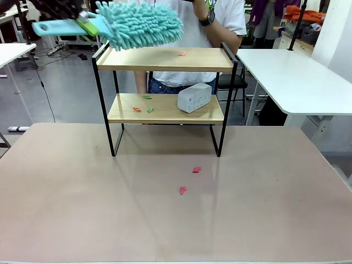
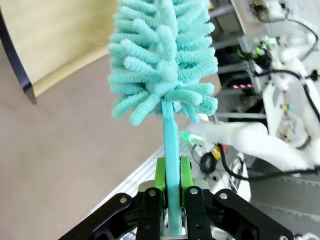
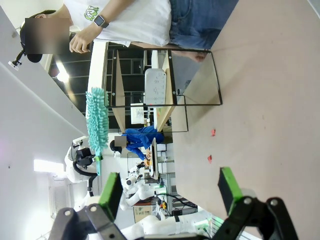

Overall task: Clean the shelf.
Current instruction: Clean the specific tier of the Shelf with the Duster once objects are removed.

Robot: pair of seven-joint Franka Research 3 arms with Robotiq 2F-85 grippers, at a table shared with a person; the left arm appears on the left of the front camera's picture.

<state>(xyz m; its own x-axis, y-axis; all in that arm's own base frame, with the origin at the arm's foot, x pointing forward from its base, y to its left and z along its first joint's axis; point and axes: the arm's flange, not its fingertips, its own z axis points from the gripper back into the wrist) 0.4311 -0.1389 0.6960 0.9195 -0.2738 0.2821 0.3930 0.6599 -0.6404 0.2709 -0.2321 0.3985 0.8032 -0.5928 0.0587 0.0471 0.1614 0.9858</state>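
The shelf stands at the table's far middle, two light wooden boards in a black tube frame. My left gripper is shut on the handle of a teal fluffy duster, whose head hovers over the top board's left end. The left wrist view shows the green pads clamping the duster handle, with the shelf board beyond. Small paper scraps lie on the top board and the lower board. My right gripper is open and holds nothing, well back from the shelf.
A white box-like device sits on the lower board's right half. Two red scraps lie on the brown table in front of the shelf. A person in a white shirt stands right behind the shelf. A white table is at the right.
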